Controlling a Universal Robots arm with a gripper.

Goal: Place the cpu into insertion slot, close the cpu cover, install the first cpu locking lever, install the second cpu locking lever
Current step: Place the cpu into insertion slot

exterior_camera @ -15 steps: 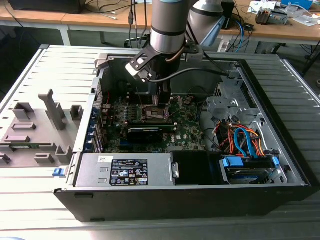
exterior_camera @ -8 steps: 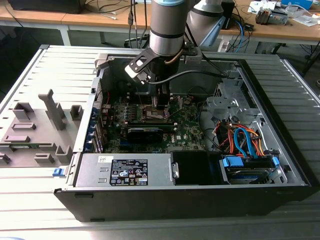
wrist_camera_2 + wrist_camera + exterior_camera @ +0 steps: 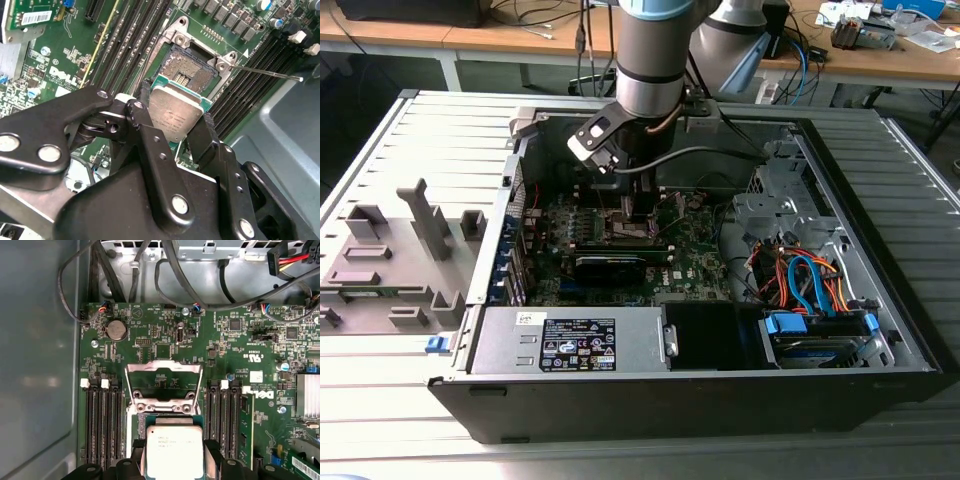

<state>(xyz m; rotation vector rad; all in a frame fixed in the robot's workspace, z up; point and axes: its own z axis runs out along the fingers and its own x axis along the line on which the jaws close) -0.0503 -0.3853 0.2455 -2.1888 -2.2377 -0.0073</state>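
While my claw (image 3: 172, 120) is pinching the cpu (image 3: 176, 111) by two opposite edges, I am holding it just over the insertion slot (image 3: 194, 70) on the green board (image 3: 165, 342), where the cpu cover (image 3: 150, 366) is standing open; its print is facing up.

Cpu (image 3: 175, 112) held between gripper (image 3: 172, 120) fingers, over board (image 3: 165, 345), just above slot (image 3: 192, 70). Cover (image 3: 163, 385) stood open at slot side away from gripper. Slot flanked both sides by memory slots (image 3: 102, 425).
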